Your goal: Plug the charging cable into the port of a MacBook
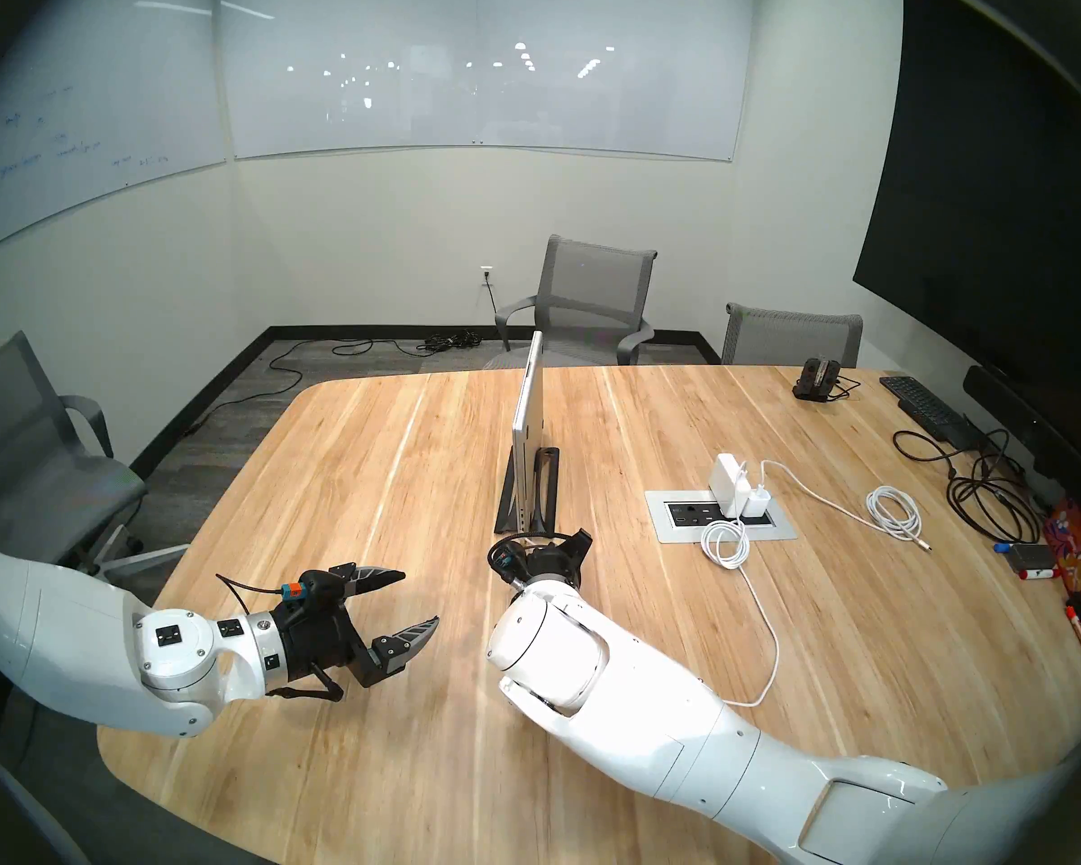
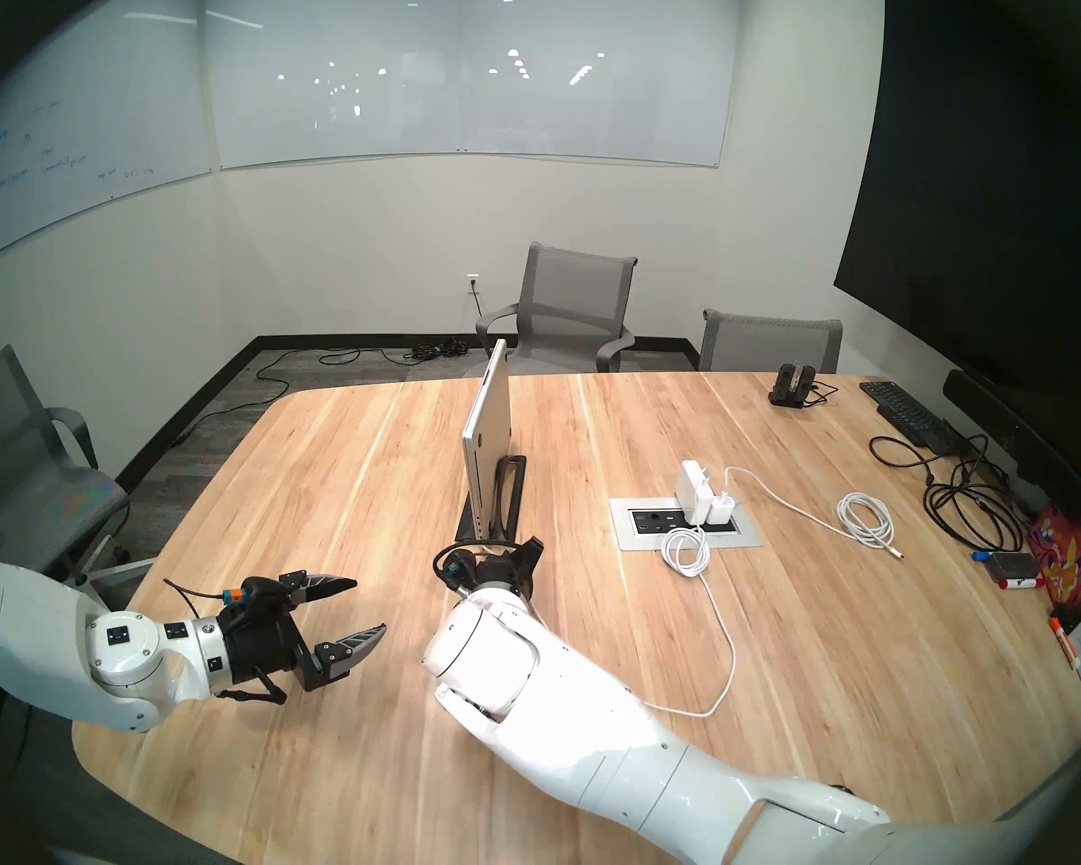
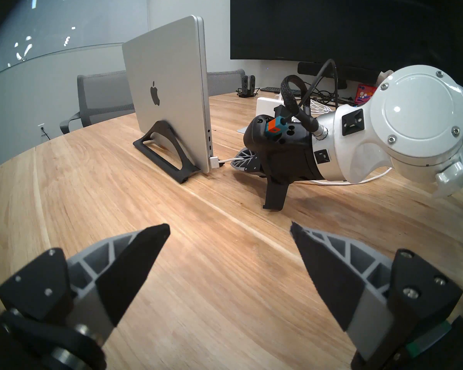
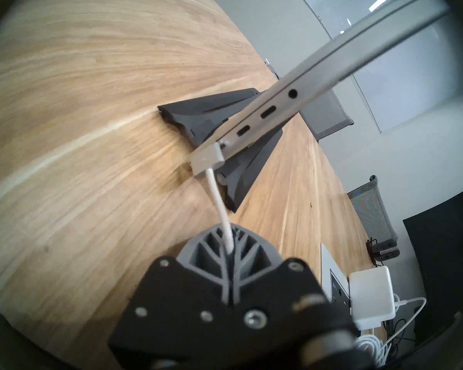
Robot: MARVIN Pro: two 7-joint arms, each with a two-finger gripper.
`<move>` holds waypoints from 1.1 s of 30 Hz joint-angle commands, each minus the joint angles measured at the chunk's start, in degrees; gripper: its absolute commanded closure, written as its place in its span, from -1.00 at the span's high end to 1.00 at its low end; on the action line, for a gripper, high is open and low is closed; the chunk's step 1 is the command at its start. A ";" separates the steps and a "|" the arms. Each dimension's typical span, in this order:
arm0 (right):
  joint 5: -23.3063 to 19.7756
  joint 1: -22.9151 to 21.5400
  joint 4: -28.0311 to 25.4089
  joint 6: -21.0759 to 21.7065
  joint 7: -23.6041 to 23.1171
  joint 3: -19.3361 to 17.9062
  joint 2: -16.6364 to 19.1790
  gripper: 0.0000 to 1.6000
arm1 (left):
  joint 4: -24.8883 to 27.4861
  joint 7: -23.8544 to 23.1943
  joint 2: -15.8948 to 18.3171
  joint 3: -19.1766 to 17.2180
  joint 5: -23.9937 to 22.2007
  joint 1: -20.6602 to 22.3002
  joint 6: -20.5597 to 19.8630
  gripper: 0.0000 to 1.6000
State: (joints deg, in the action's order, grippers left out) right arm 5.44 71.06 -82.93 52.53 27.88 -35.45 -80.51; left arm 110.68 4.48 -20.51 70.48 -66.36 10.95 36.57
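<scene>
The silver MacBook (image 1: 528, 420) (image 3: 166, 94) stands on edge in a black stand (image 3: 166, 153) mid-table. The charging cable (image 1: 769, 626) runs from a white adapter across the table to it. Its squarish connector (image 3: 214, 162) (image 4: 207, 161) sits against the lowest port on the MacBook's near edge (image 4: 305, 94). My right gripper (image 4: 229, 244) (image 3: 242, 161) is shut on the white cord (image 4: 219, 204) a short way behind the connector, low over the table. At the front left my left gripper (image 1: 421, 598) (image 2: 371, 605) (image 3: 229, 226) hovers open, holding nothing.
Two white adapters (image 1: 728, 470) stand in a metal socket box (image 1: 669, 520) right of the stand. Further right lie a coiled white cable (image 1: 893, 514), black cables (image 1: 987, 502), a black keyboard (image 1: 925, 408) and a small dock (image 1: 815, 377). Grey chairs ring the table.
</scene>
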 commanded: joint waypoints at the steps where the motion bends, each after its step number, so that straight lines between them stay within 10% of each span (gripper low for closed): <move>1: 0.19 -0.60 -1.15 -0.53 0.17 -0.23 -0.10 -1.00 | 0.21 0.14 -0.13 -0.51 0.14 0.41 0.24 1.00; 33: -0.10 1.23 -4.95 2.47 -1.21 -0.24 -0.20 -1.00 | 0.21 0.14 -0.13 -0.51 0.14 0.40 0.24 1.00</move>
State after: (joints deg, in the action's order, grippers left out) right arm 5.58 72.23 -86.42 55.11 26.82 -35.70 -80.11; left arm 110.68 4.48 -20.51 70.47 -66.36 10.95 36.57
